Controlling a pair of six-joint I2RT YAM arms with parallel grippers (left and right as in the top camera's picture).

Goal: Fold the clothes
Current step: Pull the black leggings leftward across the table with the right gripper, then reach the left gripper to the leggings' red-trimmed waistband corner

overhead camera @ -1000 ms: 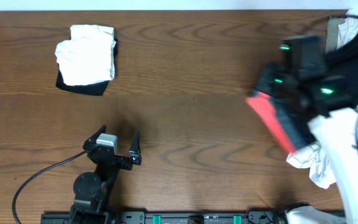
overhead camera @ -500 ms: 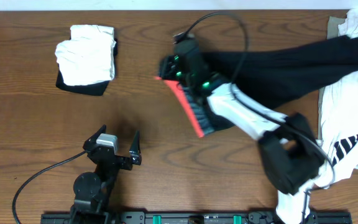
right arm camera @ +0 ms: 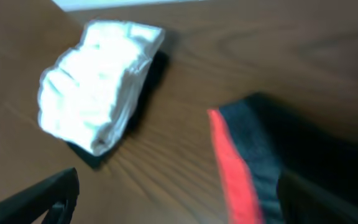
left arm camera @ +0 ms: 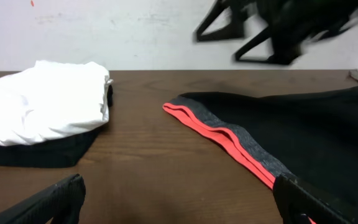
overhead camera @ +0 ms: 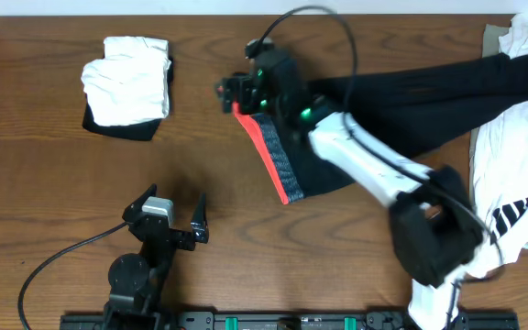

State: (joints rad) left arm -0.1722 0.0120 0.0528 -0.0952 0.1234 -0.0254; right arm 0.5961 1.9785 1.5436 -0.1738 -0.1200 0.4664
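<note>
A black garment (overhead camera: 401,101) with a grey and red waistband (overhead camera: 273,156) lies stretched across the table from the middle toward the right pile. My right gripper (overhead camera: 235,92) hovers just past the waistband's far end, open, with nothing between its fingers. In the right wrist view the gripper (right arm camera: 179,205) looks down on the red band (right arm camera: 232,168). My left gripper (overhead camera: 168,215) rests open near the front edge, left of the garment. In the left wrist view the gripper (left arm camera: 179,211) faces the waistband (left arm camera: 229,140).
A folded white piece on a folded black one forms a stack (overhead camera: 126,87) at the back left. A pile of white clothes (overhead camera: 521,183) lies at the right edge. The right arm (overhead camera: 374,170) crosses over the black garment.
The right gripper pulled the black garment from the right pile to the table's middle, then opened and let the waistband drop flat. The left arm has not moved.
</note>
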